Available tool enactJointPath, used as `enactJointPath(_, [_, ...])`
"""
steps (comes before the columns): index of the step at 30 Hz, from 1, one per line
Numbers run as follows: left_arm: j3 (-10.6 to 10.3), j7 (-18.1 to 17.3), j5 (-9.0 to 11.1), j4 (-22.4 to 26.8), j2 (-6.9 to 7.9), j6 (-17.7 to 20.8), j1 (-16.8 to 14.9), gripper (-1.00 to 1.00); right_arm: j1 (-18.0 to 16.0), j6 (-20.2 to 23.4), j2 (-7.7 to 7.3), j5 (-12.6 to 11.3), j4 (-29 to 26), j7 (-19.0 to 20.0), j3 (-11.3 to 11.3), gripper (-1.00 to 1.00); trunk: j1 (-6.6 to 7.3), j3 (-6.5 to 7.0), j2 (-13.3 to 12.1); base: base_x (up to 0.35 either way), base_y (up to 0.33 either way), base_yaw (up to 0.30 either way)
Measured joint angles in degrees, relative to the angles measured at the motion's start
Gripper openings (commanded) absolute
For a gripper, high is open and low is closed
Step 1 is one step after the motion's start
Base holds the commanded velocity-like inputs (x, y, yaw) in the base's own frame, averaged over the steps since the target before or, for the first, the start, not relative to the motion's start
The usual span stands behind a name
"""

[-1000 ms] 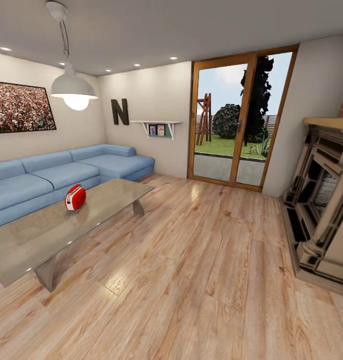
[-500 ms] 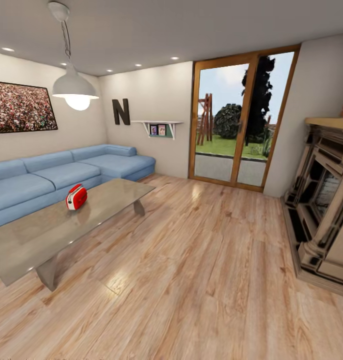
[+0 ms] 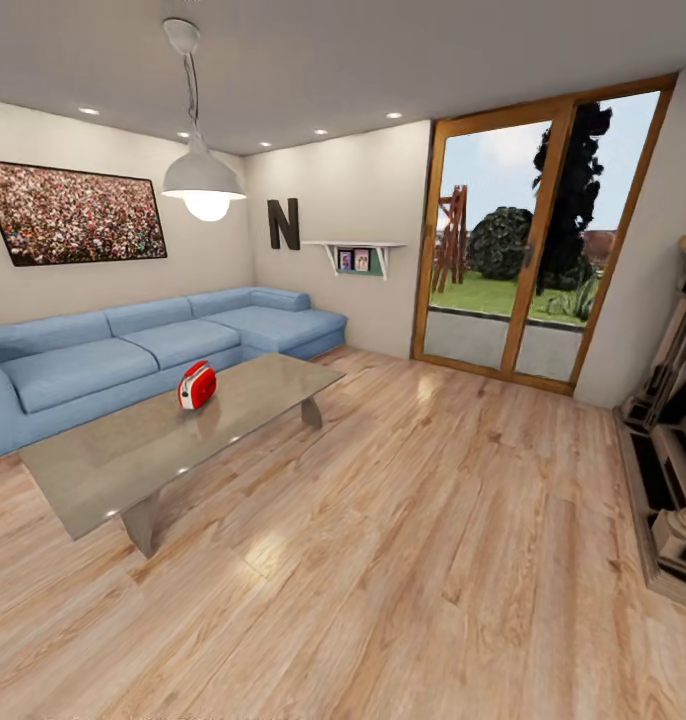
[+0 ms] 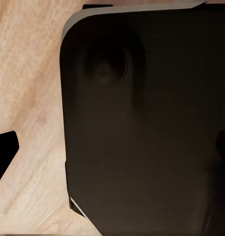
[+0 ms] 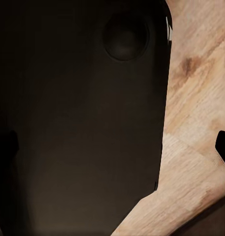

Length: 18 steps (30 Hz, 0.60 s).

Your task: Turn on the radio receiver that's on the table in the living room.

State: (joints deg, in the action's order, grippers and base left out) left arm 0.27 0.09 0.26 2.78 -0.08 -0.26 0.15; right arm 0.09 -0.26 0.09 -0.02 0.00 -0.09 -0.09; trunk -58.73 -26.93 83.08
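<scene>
Red radio receiver (image 3: 196, 386) standing upright on the glossy grey surface of the coffee table (image 3: 103, 470), toward its far half on the sofa side, apart from both long edges, with nothing else seen on that top. Well apart from either set of jaws, which point down at the wood plank floor (image 3: 413, 560) beside a large dark panel (image 4: 146, 123), probably part of the robot's own body; same dark mass in the right wrist view (image 5: 78, 123). State of the jaws on both arms: cannot tell, since no fingertips are plainly visible, only dark slivers at the frame edges. Radio judged small, light and rigid, hard-shelled and likely to slide on so slick a top if pushed from one side; best steadied from the opposite face or pressed from above rather than shoved. Thin handle along the top looks the natural place to take hold if lifting were needed, though the task likely calls only for touching a switch or dial, too small to make out from here. Containers: none in sight; nearest to one, a small wall shelf (image 3: 355, 246) carrying two framed pictures. Blue L-shaped sofa (image 3: 133, 345) just beyond the table, a white pendant lamp (image 3: 203, 180) above it.
</scene>
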Motion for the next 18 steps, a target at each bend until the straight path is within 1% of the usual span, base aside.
enactJointPath(10, [0.03, 0.0, 0.0, -0.01, 0.0, 0.0, 0.02, 1.0, -0.01, 0.0, 0.0, -0.02, 0.0, 0.0, 0.0, 1.0, 0.0, 0.0, 0.0, 0.0, 0.0, 0.257])
enactJointPath(16, [0.08, 0.0, 0.0, -0.04, -0.01, 0.0, 0.02, 1.0, -0.03, 0.0, -0.04, -0.02, 0.0, 0.0, 0.0, 1.0, 0.0, 0.0, 0.0, 0.0, 0.0, 0.208])
enactJointPath(18, [0.04, 0.0, 0.0, -0.03, -0.01, 0.0, 0.02, 1.0, -0.01, 0.0, -0.06, -0.04, 0.0, 0.0, 0.0, 1.0, 0.0, 0.0, 0.0, 0.0, 0.0, 0.101])
